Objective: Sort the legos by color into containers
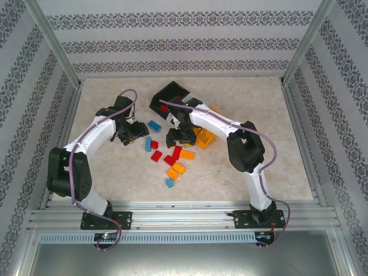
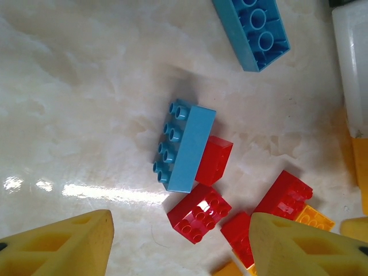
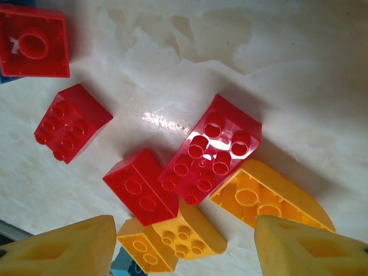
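Sideways — light blue lego (image 2: pixel 194 148); studs (image 2: pixel 171 134) leftward

Glossy, smooth red, blue and orange plastic bricks (image 3: pixel 213 155) are laid on a polished, marble-look beige surface (image 2: pixel 75 86).

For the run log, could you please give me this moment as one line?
left claw open near blue brick | right claw open near red brick | nothing held | other legos loose on table
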{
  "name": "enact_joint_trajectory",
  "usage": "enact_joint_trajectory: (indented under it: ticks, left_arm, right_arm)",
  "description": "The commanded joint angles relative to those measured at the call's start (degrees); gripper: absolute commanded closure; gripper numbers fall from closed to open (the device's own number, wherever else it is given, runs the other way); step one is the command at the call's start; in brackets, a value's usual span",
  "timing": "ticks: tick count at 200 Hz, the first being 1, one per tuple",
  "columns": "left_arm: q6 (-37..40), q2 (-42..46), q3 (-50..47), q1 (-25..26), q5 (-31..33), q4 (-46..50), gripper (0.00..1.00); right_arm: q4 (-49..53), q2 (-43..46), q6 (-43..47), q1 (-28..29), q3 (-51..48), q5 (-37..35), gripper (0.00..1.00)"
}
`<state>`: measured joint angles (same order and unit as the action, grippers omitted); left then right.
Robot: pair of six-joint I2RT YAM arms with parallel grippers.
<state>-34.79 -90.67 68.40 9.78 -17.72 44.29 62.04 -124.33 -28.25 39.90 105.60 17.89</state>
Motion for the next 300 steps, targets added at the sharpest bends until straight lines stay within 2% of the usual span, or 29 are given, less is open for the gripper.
enact_joint_trajectory:
  ticks: [1,126,183,192,230,275,300]
  left_arm:
    - [1.5,0.7,0.1,-1.6,-2.3,-1.3,0.36]
    - [8.8,8.3,-8.7,-7.9,-9.6,-1.6,0.35]
    - [9.2,8.3,-10.5,-8.1,-12.3,-3.2,0.35]
    - [8.9,8.0,-10.8,-8.1,-12.2,-3.9,0.35]
    - [6.7,8.7,-11.9,-8.1,-13.2,-5.6,0.34]
    - [7.4,8.0,-12.3,-8.0,-13.8,-5.9,0.34]
    - [6.5,8.8,-12.3,-8.0,-14.8,-6.9,0.34]
  right_arm:
    - [2.3,-2.3,-2.8,0.7,1.5,-2.0,0.34]
    - [2.6,-8.2,-8.0,3.7,4.3,-9.2,0.33]
    - [3.6,-10.2,-11.0,5.7,5.3,-12.3,0.37]
    - [3.5,-10.6,-11.2,5.6,5.1,-12.4,0.39]
    - [2.1,-8.0,-10.6,5.8,3.2,-14.6,0.6]
    - [-1.6,-1.2,-10.5,5.6,1.8,-16.2,0.67]
    - [-0.5,1.2,-10.0,3.8,6.5,-15.7,0.67]
